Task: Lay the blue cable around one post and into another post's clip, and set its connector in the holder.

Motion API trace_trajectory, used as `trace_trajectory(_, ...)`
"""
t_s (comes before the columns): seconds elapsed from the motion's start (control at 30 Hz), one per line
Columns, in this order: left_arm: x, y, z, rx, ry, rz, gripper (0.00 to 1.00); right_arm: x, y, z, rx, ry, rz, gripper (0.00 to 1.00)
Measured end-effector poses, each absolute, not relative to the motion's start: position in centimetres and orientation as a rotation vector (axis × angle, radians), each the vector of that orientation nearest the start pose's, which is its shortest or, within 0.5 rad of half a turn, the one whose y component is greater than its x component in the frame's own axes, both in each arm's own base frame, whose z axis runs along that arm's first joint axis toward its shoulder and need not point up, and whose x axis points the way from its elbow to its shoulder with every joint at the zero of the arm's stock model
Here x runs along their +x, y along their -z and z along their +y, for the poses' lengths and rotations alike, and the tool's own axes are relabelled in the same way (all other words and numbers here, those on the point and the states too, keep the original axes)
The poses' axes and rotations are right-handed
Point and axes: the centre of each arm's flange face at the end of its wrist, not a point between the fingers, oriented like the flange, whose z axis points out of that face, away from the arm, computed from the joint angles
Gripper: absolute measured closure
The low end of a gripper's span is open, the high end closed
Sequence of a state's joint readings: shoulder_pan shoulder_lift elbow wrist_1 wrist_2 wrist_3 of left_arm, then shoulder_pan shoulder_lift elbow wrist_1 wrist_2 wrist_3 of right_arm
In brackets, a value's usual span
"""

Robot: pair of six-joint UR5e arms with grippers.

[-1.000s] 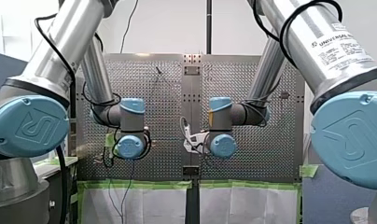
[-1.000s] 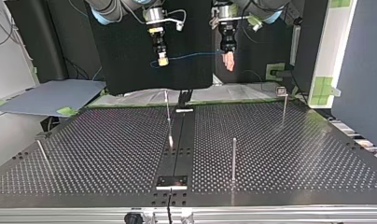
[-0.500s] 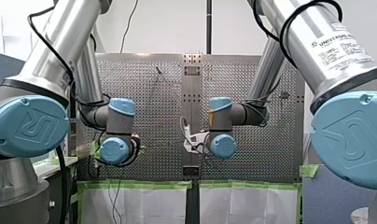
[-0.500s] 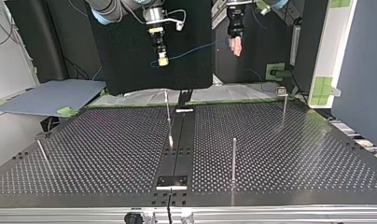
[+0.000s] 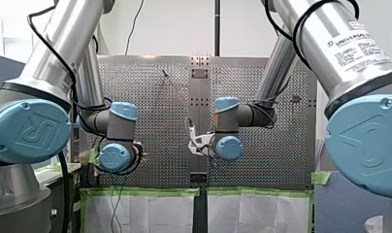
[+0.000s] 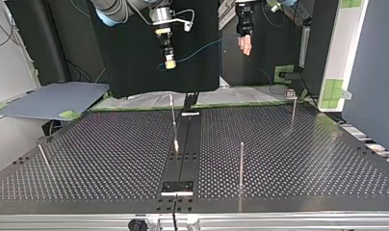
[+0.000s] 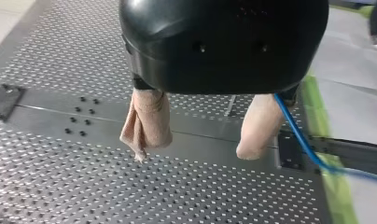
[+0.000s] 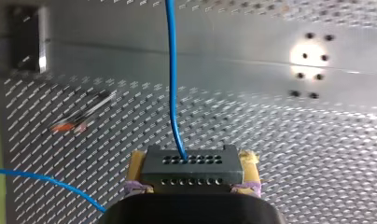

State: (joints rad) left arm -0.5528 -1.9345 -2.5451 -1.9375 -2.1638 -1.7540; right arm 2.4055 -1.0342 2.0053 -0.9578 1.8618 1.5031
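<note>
Left gripper [image 6: 244, 46] has gone up and toward the upper right of the top view since a second ago. Right gripper [image 6: 169, 60] has barely shifted.

Nearest, bottom centre of the top view: a small plate joining the table's two halves, not the holder. Just behind, right of centre, stands the near post [image 6: 240, 163], and further back the thin centre post [image 6: 174, 115]. At the right of the frame is the clip post [image 6: 292, 110], and the clip [image 6: 290, 93] on top of it is empty.

Farthest, along the upper edge, both grippers hang well above the table. Right gripper is clenched on the black connector [image 8: 191, 170] between yellow pads. The blue cable [image 8: 172, 84] runs out of the connector and across the air toward my left gripper. Left fingers [image 7: 147, 123], beige-padded, are spread and grasp nothing. The cable passes just beside one of them, contact unclear.

Step, as I judge it: still carrying, routing not begun, cable around no post. Next move calls for lowering the cable to post height and swinging it around one post. The left gripper needs a hold on the cable, or must guide it, before the clip.
</note>
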Motion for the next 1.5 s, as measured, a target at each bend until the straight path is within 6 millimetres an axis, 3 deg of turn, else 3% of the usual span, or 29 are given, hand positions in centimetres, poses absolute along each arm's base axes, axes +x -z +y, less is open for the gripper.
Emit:
trace_trajectory(0.17, 22.7, -8.1, -22.9, -0.153, 0.047, 1.665, 0.00, 48.7, -14.1, -26.7, 1.607, -1.627, -0.835, 1.00)
trace_trajectory(0.37, 23.2, -9.7, -22.8, -0.179, 0.040, 1.651, 0.00, 49.5, -18.1, -26.7, 1.577, -1.669, -0.827, 1.00)
trace_trajectory(0.87, 28.1, -17.2, -25.0, -0.326, 0.210, 1.518, 0.00, 49.5, -29.5, -30.9, 1.414, -1.726, -0.858, 1.00)
trace_trajectory(1.07, 29.7, -20.8, -25.8, -0.367, 0.291, 1.463, 0.00, 49.9, -31.0, -31.6, 1.433, -1.721, -0.846, 1.00)
trace_trajectory(1.5, 31.9, -30.4, -26.8, -0.434, 0.456, 1.327, 0.00, 50.8, -31.7, -31.3, 1.557, -1.673, -0.795, 1.00)
